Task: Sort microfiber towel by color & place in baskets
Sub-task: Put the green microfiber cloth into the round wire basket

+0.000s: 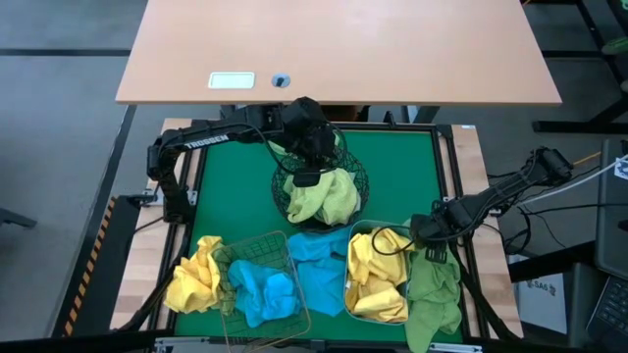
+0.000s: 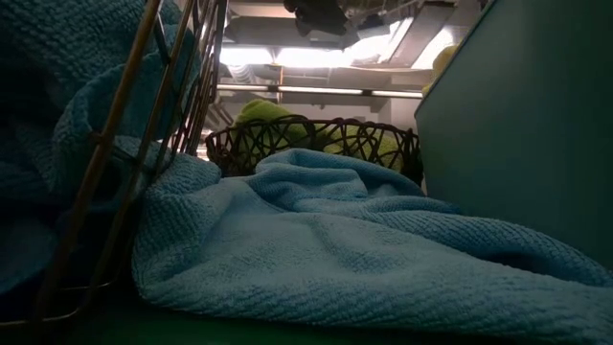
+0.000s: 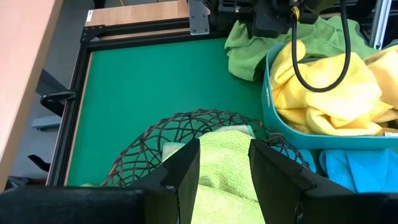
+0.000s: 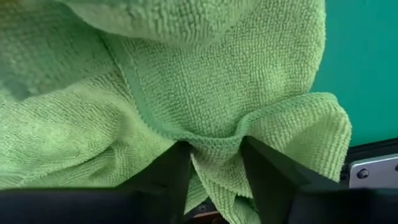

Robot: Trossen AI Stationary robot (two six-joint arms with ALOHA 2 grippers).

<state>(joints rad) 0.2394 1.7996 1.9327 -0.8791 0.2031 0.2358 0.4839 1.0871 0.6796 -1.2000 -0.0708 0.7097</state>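
Note:
My left gripper hangs open just over the round black wire bowl, where light green towels lie heaped. At the table's near right corner my right gripper points down, open, onto a light green towel crumpled beside the bluish tub. Yellow towels fill that tub. Blue towels lie in the copper basket. One more blue towel lies on the mat between basket and tub. My right gripper comes from above, fingers pointing down, and its fingertips meet the green towel lying on the table. A raised fold with a hemmed edge bulges into the gap between the two fingers. The towel rests slack, partly over the table's frame.
A loose yellow towel lies on the mat left of the copper basket. The green mat's far half is bare on either side of the wire bowl. A wooden desk stands beyond the far edge. Metal frame rails border the mat by my right gripper.

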